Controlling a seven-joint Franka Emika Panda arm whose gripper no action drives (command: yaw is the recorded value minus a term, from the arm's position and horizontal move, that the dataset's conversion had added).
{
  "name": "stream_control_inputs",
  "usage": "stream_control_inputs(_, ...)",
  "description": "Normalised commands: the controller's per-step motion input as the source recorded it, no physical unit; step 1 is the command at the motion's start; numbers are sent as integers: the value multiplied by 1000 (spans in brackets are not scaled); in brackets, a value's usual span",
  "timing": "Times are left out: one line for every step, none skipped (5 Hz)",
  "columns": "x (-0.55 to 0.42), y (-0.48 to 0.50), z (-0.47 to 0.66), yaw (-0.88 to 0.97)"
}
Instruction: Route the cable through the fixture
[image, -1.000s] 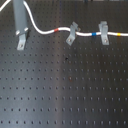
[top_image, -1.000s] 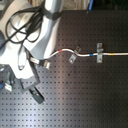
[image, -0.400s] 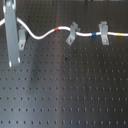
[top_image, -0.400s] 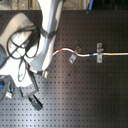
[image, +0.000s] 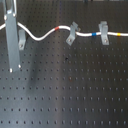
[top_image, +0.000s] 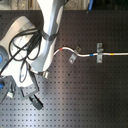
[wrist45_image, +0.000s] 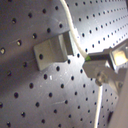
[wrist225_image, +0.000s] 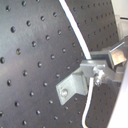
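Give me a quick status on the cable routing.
End effector shut on cable, beside the leftmost clip in the first exterior view. Cable already sits in middle clip and right clip. Nothing visible in the way.

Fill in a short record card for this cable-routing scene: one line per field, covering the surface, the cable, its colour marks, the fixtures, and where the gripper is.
surface: black perforated board
cable: white cable, wavy at the first exterior view's left, straighter toward its right
cable marks: red band, blue band, yellow band
fixtures: three grey clips, left clip, middle clip, right clip
gripper: gripper at the cable beside the left clip, in both wrist views
grip state: cannot tell
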Motion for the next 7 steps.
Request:
stream_control_inputs(-186, -175, 5, 51)
stream_control_inputs(-277, -111, 228, 103)
stream_control_inputs(-337, -51, 356, 46)
stream_control_inputs(-398, 185, 494, 3)
stream_control_inputs(-391, 231, 377, 71)
stream_control_inputs(-328, 242, 321, 169)
stream_control_inputs(-214, 85, 29, 260)
